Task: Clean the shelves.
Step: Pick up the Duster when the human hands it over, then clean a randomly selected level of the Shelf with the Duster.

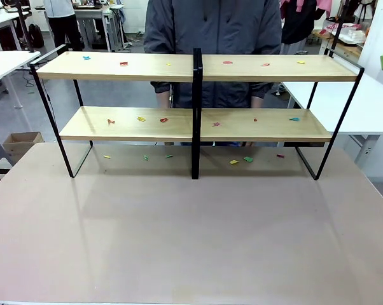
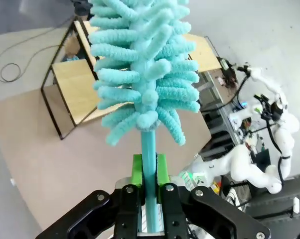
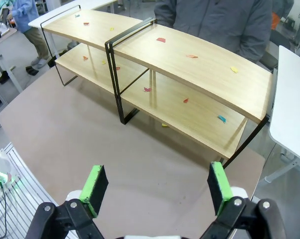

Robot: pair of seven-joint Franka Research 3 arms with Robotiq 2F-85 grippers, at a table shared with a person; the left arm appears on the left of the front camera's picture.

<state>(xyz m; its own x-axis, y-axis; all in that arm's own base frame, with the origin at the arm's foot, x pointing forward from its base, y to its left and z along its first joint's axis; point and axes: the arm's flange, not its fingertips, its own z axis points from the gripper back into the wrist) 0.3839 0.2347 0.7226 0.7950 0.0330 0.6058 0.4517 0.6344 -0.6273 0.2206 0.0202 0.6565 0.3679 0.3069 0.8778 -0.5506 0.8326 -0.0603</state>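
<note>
Shelves (image 1: 147, 67) stand on the table's (image 1: 191, 235) far half, 2 racks joined side by side. Scraps (image 1: 123, 63) lie on both tiers and on the table beneath. A person (image 1: 210, 25) stands directly behind the shelves, at centre.

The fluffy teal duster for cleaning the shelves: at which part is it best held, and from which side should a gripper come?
Grip the smooth straight teal stem just below the fluffy teal duster head, coming from the handle end, fingers along the stem. The stem is thin and looks rigid; the soft head would squash. The left gripper holds it so.
</note>
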